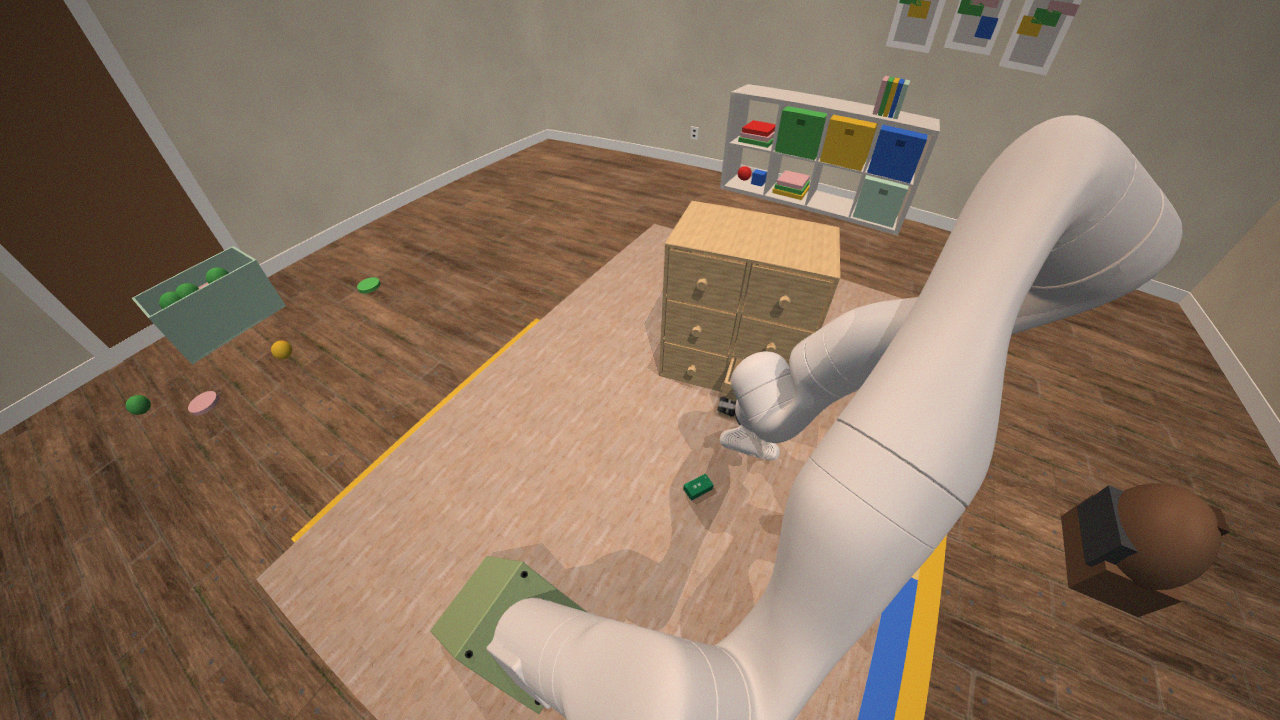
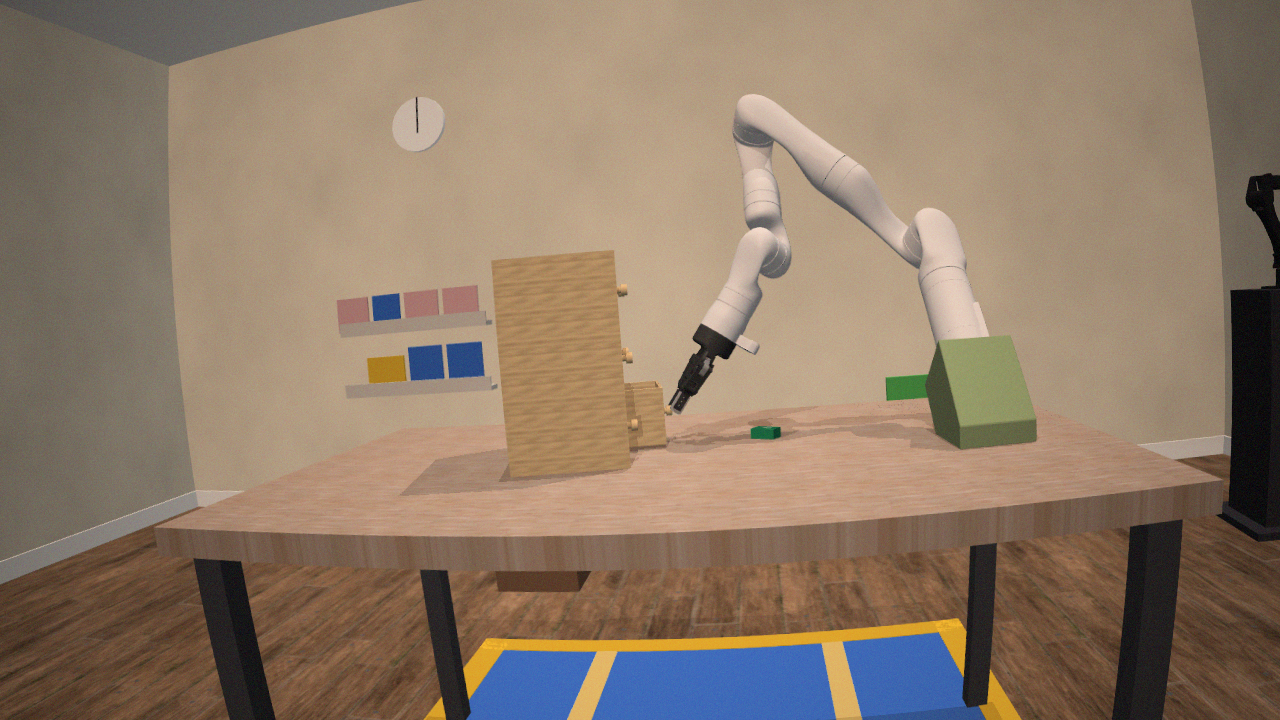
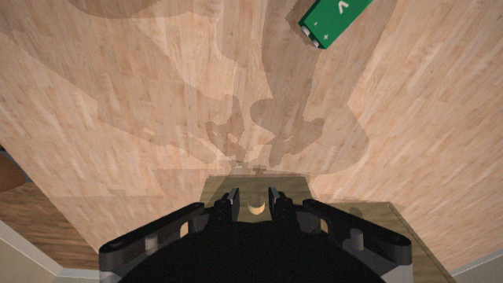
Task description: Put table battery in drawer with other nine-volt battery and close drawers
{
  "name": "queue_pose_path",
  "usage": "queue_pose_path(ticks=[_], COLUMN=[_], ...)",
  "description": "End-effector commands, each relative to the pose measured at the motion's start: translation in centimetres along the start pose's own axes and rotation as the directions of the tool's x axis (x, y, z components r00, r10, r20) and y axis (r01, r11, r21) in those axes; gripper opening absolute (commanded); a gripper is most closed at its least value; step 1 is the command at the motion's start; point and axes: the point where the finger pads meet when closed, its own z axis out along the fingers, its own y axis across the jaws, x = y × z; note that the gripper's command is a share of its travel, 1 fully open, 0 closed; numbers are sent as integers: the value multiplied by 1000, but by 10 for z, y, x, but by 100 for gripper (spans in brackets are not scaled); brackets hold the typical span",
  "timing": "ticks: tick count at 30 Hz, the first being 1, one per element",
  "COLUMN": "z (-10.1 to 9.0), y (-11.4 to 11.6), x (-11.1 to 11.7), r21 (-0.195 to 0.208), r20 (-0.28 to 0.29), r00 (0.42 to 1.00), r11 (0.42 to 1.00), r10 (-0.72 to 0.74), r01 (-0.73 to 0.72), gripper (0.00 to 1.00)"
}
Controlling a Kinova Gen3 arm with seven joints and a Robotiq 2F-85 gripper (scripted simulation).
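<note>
The green nine-volt battery (image 1: 698,486) (image 2: 765,432) (image 3: 338,20) lies on the table in front of the chest (image 1: 756,237) (image 2: 563,358). The bottom right drawer (image 2: 646,416) (image 3: 220,189) stands partly out and looks level; its inside is hidden. The other drawers in view look pushed in. My gripper (image 2: 676,407) (image 3: 254,196) is partly open, pointing down at a slant at this drawer's front. The round knob (image 3: 256,206) shows between the fingers, with gaps on both sides. In the top view the arm hides most of the gripper and drawer.
The green arm base (image 1: 487,595) (image 2: 980,394) stands on the table (image 1: 501,474) (image 2: 805,483) at the end opposite the chest. The closed bottom drawer's knob (image 2: 633,424) sticks out beside the open drawer. The battery lies between the chest and the base.
</note>
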Motion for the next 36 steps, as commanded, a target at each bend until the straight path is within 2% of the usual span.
queue_pose_path(ticks=[1,8,17,20,29,36], z=[-8,-24,-30,-43,-99,-112], y=[-1,0,2,0,0,2], x=[8,32,35,37,37,35], r21=[1,-1,-9,-2,-3,-9], r20=[8,6,0,-6,-6,0], r00=[1000,1000,1000,1000,1000,1000], r11=[1000,1000,1000,1000,1000,1000], r10=[11,10,12,22,6,13], r01=[-11,-10,-12,-22,-6,-13], gripper=[33,33,33,33,33,33])
